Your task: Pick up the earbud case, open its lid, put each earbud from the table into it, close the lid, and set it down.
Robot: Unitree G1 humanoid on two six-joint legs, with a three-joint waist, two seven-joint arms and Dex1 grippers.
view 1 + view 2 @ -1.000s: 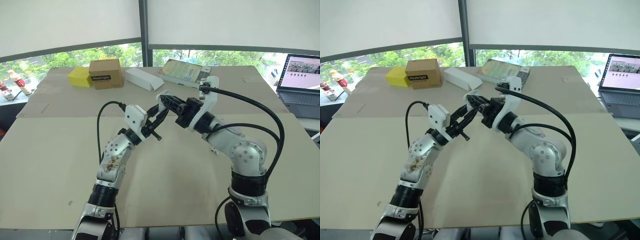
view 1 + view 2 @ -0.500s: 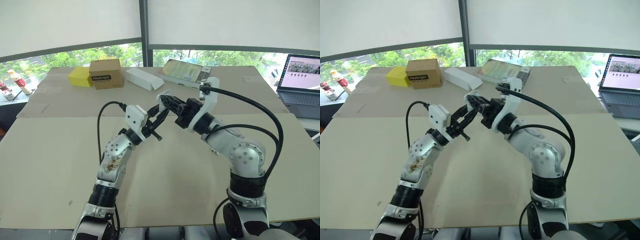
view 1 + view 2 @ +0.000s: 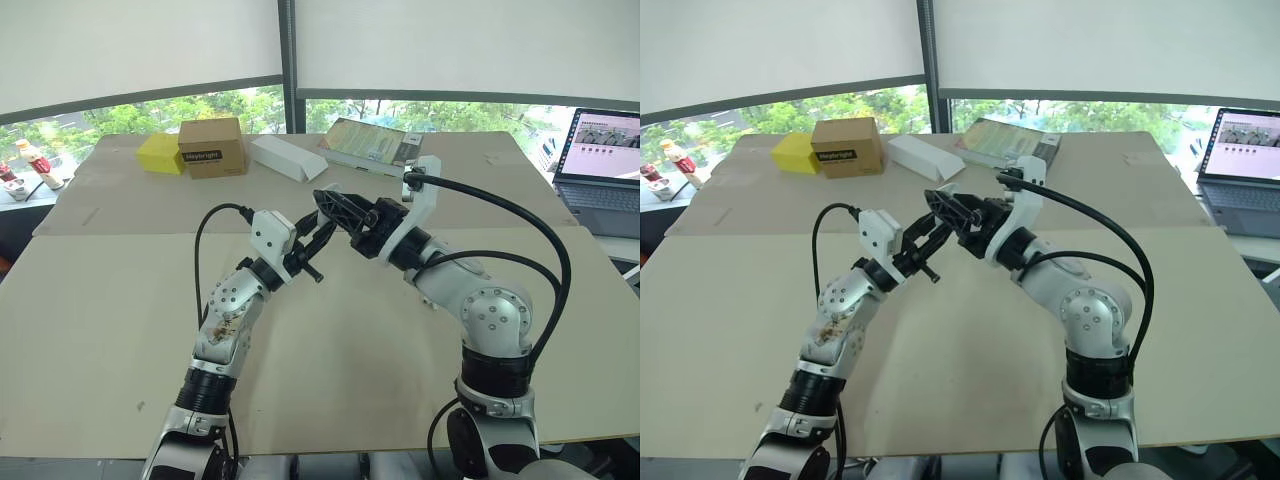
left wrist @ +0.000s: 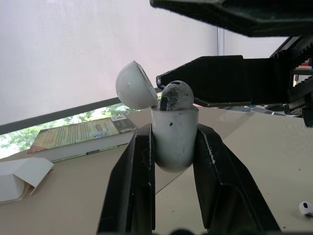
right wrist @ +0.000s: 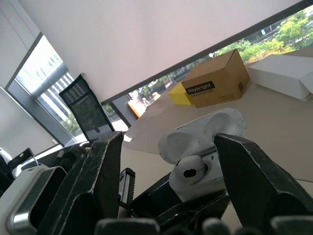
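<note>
Earbud case (image 4: pixel 174 143), lid open, in left end effector (image 4: pixel 173 131).

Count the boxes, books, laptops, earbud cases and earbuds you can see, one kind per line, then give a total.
boxes: 3 (yellow box, brown box, white box)
book: 1
laptop: 1
case: 1
earbuds: 2 (one in the case, one on the table)
total: 8
</note>
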